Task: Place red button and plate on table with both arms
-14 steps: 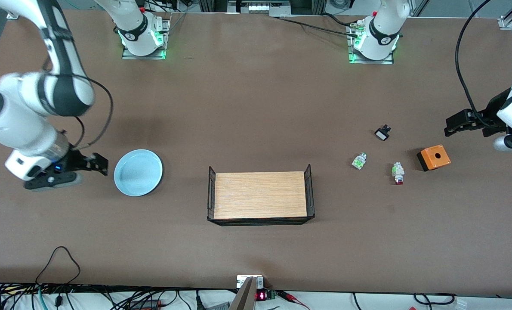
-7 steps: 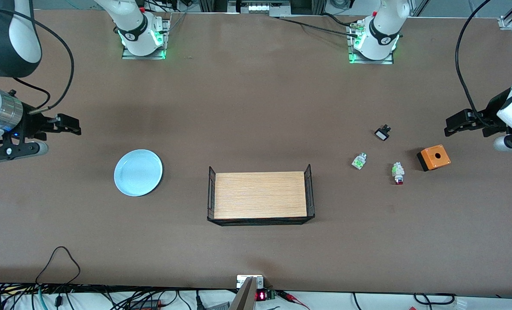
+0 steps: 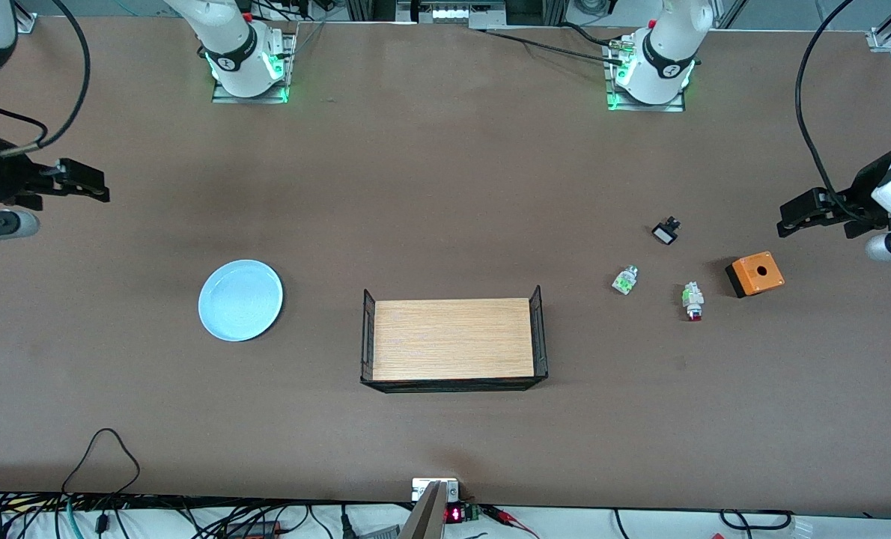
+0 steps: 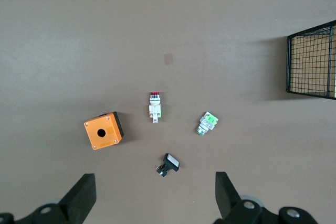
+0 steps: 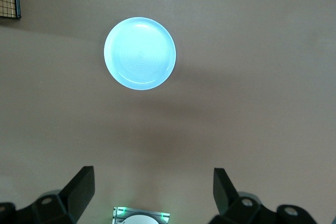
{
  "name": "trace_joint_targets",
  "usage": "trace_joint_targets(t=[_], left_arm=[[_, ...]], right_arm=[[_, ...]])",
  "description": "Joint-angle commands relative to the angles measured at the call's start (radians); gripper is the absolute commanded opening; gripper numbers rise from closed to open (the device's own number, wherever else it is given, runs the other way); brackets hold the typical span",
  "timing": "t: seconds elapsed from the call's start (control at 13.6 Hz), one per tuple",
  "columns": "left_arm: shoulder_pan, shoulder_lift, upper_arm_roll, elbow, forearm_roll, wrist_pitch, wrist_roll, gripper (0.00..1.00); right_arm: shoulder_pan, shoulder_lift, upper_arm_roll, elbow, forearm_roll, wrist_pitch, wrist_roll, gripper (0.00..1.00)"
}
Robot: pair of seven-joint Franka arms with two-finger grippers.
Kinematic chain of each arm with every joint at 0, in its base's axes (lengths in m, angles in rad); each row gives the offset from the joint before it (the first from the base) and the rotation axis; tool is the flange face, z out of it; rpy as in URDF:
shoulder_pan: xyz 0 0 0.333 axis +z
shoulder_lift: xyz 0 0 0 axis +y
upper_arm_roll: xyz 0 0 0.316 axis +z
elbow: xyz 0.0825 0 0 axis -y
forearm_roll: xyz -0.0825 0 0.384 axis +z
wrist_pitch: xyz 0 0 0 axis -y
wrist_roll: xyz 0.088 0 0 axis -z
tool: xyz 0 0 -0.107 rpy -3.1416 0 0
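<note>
Brown table (image 3: 445, 187): your plate (image 3: 240, 299) and red button (image 3: 692, 301) lie flat; left gripper (image 3: 797, 215) and right gripper (image 3: 86, 183) hover apart, fingers spread, empty.

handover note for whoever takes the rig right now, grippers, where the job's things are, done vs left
Left gripper: jaws open, empty, over the table at its own end.
Right gripper: jaws open, empty, over the table at its end.
Plate: flat on the table, toward the right arm's end.
Red button: on the table beside the orange box.
Done: both placed.
Left: seemingly nothing.
</note>
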Motion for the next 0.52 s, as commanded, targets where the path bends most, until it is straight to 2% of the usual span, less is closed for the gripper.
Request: trace_joint_targets(t=[0.0, 0.15, 0.44], left_arm=[[0.0, -0.007, 0.006, 0.014, -0.023, -0.021, 0.016, 1.0], [0.0, -0.007, 0.005, 0.014, -0.023, -0.023, 0.014, 1.0], [0.0, -0.015, 0.005, 0.008, -0.025, -0.035, 0.011, 1.0]], right_arm=[[0.022, 0.0, -0.001, 0.025, -0.051, -0.04, 0.038, 1.0], [0.018, -0.013, 0.003, 0.025, -0.065, -0.062, 0.118, 1.0], [0.012, -0.132, 0.014, -0.097, -0.051, -0.051, 0.123, 1.0]])
